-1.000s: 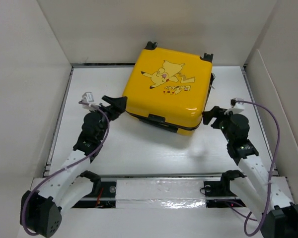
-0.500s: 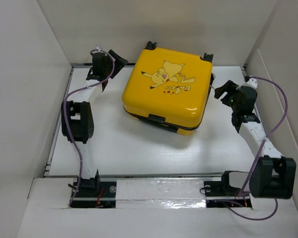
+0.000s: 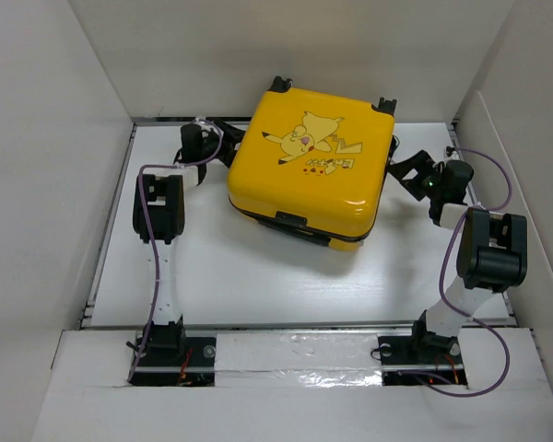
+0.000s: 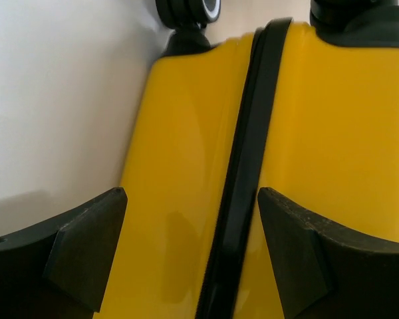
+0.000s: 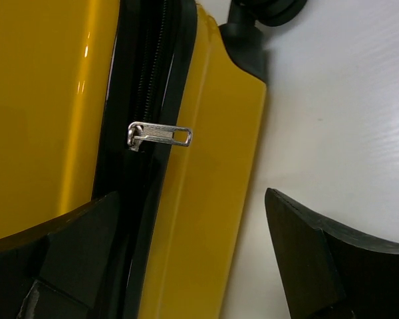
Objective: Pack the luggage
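The luggage, a bright-yellow hard-shell suitcase with a Pikachu print, lies flat and closed at the back middle of the table. My left gripper is open against its left side. In the left wrist view the yellow shell and black zipper seam fill the gap between the spread fingers of the left gripper. My right gripper is open at the suitcase's right side. In the right wrist view a silver zipper pull lies on the seam just ahead of the right gripper.
White walls enclose the table on the left, back and right. Black wheels stick out from the suitcase's far edge, and a black handle sits on its near edge. White tabletop lies in front of the suitcase.
Both arms swung from the suitcase's near corners, up and back, then came down against its left and right sides. The suitcase has not moved.
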You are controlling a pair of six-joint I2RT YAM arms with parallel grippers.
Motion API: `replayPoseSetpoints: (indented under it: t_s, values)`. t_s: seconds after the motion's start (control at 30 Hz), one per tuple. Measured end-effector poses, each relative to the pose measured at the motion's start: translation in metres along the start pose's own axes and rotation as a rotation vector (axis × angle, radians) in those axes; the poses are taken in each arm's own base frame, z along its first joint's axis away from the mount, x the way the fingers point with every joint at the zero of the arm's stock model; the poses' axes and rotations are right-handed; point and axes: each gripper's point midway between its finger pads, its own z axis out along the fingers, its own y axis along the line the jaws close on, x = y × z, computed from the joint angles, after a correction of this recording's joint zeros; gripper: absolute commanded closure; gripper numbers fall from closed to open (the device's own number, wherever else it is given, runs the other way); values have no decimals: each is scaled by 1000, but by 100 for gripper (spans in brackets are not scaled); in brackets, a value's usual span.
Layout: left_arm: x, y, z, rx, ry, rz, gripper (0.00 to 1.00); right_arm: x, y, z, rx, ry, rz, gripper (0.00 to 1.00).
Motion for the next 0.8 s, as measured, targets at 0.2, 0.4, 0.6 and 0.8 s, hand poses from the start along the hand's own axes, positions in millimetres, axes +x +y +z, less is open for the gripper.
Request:
replayPoseSetpoints:
  t_s: [0.2,0.4,0.6,0.8]
  values:
    - [32,13,-29,101,-104,-174,23,7,8,8,-61,11,10,6]
    - [60,28,-75,72,-278,-287,23,10,18,18,-22,-37,-112,8]
    - [82,35,-117,15,-412,-289,23,15,34,23,53,-102,-263,8]
    - [108,40,-162,-79,-520,-205,23,19,36,16,95,-81,-357,8]
